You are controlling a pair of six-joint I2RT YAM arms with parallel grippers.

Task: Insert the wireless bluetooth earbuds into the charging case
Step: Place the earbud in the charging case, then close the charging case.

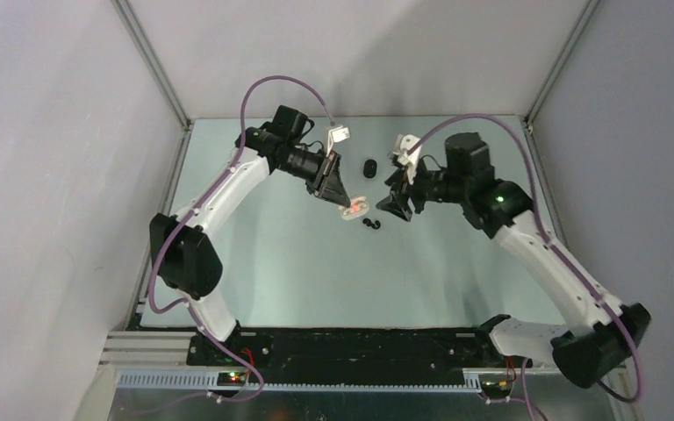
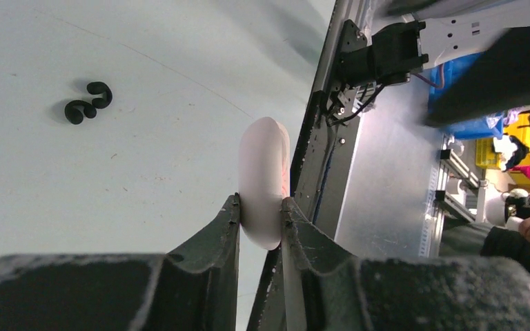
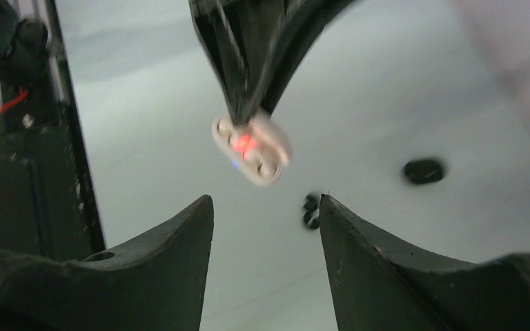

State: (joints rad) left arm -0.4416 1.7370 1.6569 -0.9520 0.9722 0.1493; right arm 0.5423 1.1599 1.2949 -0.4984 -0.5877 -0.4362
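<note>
Two black earbuds (image 2: 87, 102) — small, glossy, curled like hooks — lie touching each other on the pale matte table (image 1: 298, 272), near the white case (image 2: 263, 183). The left gripper (image 1: 338, 195) pinches that smooth, pebble-shaped case edge-on between its dark, rough-textured fingers. The case's open face glows red, its wells too blurred to read. The right gripper (image 3: 266, 207) hangs just beside it, jaws spread with nothing between them. A black oval case (image 3: 424, 170) sits apart on the table.

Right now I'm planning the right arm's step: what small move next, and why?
Probably move the right gripper toward the white case: its jaws stand open and empty, the buds lie loose nearby, and the left gripper holds the white case.
</note>
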